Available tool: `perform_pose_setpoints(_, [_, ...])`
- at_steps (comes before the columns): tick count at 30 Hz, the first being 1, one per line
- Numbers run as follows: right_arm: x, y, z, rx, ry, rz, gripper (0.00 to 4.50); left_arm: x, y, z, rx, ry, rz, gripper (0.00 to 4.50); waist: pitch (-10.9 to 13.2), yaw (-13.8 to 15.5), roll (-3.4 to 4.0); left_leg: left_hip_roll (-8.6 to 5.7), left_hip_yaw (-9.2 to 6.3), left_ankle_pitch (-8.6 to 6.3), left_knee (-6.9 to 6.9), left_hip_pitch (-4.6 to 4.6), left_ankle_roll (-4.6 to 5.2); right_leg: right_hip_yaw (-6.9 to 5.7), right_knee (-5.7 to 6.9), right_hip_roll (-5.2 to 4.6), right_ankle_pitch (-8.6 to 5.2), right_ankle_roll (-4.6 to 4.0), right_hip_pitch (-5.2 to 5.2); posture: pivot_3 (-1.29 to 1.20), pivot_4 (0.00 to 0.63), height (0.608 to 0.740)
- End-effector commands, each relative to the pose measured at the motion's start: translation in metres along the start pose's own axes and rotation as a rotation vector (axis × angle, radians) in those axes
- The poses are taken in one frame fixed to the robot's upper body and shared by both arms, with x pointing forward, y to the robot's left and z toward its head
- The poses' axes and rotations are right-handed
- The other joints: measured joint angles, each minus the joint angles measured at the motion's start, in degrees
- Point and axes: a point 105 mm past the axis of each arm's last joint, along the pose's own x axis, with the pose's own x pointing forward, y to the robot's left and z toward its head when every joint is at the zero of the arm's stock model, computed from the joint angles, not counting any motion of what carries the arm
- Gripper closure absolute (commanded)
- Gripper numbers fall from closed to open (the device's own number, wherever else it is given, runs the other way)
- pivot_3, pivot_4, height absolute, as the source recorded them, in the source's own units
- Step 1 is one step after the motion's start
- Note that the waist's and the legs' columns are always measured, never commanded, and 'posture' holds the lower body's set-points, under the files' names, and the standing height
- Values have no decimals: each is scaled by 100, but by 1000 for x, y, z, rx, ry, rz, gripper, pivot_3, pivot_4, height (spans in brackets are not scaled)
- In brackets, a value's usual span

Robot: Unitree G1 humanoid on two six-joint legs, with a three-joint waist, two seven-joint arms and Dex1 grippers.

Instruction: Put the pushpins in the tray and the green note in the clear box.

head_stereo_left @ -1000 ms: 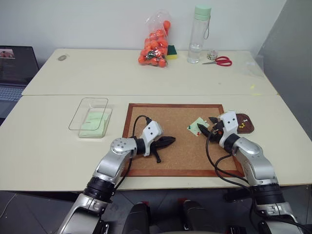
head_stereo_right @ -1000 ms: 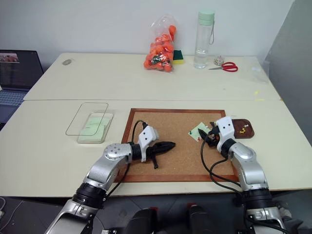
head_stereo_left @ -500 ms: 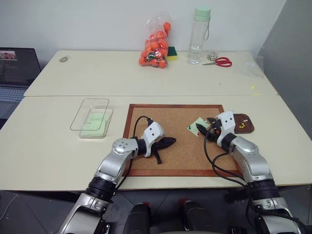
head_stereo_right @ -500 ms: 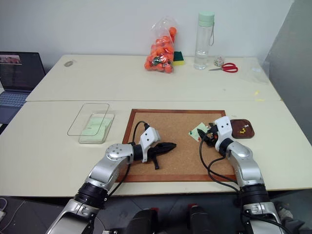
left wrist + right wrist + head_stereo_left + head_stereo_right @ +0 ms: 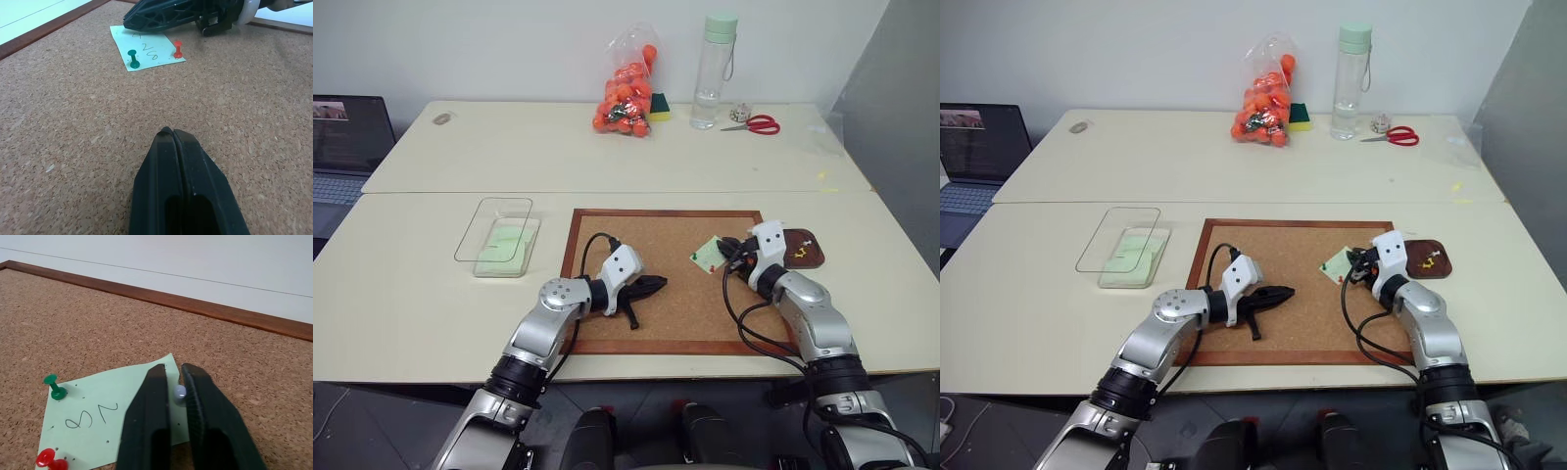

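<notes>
Right wrist view: the right gripper [image 5: 174, 382] has its two fingers clamped on a whitish pushpin [image 5: 180, 392] that stands in a corner of the green note [image 5: 115, 418]. A green pushpin [image 5: 55, 387] and a red pushpin [image 5: 48, 459] are stuck in the same note, which has scribbled writing on it and lies flat on the corkboard [image 5: 88, 328]. A second ago these fingers stood apart around the note's edge; now they have closed on the pin's head.

In the head views the note [image 5: 709, 253] sits near the right side of the corkboard [image 5: 651, 245], and the right gripper [image 5: 728, 252] reaches it from the tray side. The dark brown tray [image 5: 806, 248] lies just off the board's right frame, with yellow and whitish pins in it. The clear box [image 5: 502, 245] rests on the table [image 5: 421, 284] well to the left of the board, with pale green paper inside.

The left gripper [image 5: 172, 134] has its fingers pressed together, holding nothing, low over bare cork at the middle of the board, pointing toward the note. It has kept its place since the earlier frame.

At the back of the table stand a bag of orange balls [image 5: 626, 83], a bottle [image 5: 714, 67] and red scissors [image 5: 756, 123].
</notes>
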Motion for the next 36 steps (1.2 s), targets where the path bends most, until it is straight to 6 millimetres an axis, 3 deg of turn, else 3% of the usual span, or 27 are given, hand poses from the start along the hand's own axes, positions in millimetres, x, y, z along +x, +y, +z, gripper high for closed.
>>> perform_pose_setpoints(1, [2,1,16,-15,-59,9,4463,1,-7,-8,-24,25,-18,4500,0,0,0,0,0,0,0,0,0,0,0,0,0,0,0,0,150,740])
perform_pose_setpoints(7, [1,-3,17,-21,-69,-15,4463,2,-8,-9,-24,28,-22,4500,0,-1,0,0,0,0,0,0,0,0,0,0,0,0,0,0,150,740])
perform_pose_setpoints(18, [-7,5,47,-103,-174,6,4463,5,-9,-9,-33,26,-29,4500,1,1,1,0,1,0,0,-2,0,2,0,0,0,0,-2,0,150,740])
perform_pose_setpoints(36, [-20,-6,47,-91,-165,-56,4463,8,-9,-8,-34,20,-32,4500,0,10,2,0,1,0,1,-1,0,3,0,-3,1,2,-1,0,150,740])
